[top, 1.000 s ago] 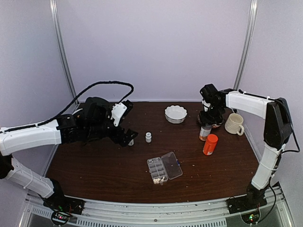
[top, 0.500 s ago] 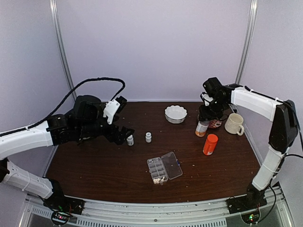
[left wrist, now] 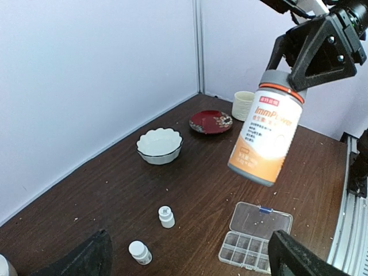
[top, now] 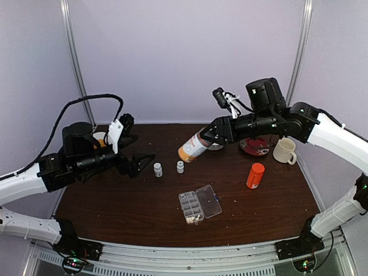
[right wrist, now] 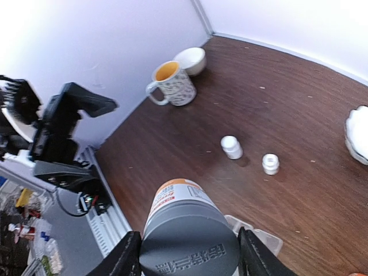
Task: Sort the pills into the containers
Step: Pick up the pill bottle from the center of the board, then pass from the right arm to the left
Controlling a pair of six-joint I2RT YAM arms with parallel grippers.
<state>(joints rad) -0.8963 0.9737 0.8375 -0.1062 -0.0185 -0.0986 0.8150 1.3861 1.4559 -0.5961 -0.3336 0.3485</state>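
The clear organiser box [top: 199, 205] lies open near the table's front, its small cells being the containers [left wrist: 246, 251]. Pale pills [top: 192, 217] show in its nearest cells. My right gripper [top: 209, 135] is shut on a white-and-orange bottle [top: 192, 148] by its grey cap [right wrist: 190, 244]. The bottle hangs tilted in the air, above and behind the box. My left gripper [top: 134, 150] stands open and empty to the left, its black fingertips [left wrist: 80, 261] at the wrist view's bottom corners. Two tiny white bottles [top: 157, 169] [top: 180, 167] stand between the grippers.
An orange bottle [top: 255, 175] stands at the right, with a cream mug [top: 284, 150] and a red plate [top: 255, 145] behind it. A white scalloped bowl [left wrist: 160, 145] sits at the back. A patterned mug [right wrist: 169, 83] and a small white bowl [right wrist: 192, 60] stand at the far left.
My right arm lifted the white-and-orange bottle from beside the red plate and swung it left, tilted, over the table's middle. My left arm drew back to the left, still open.
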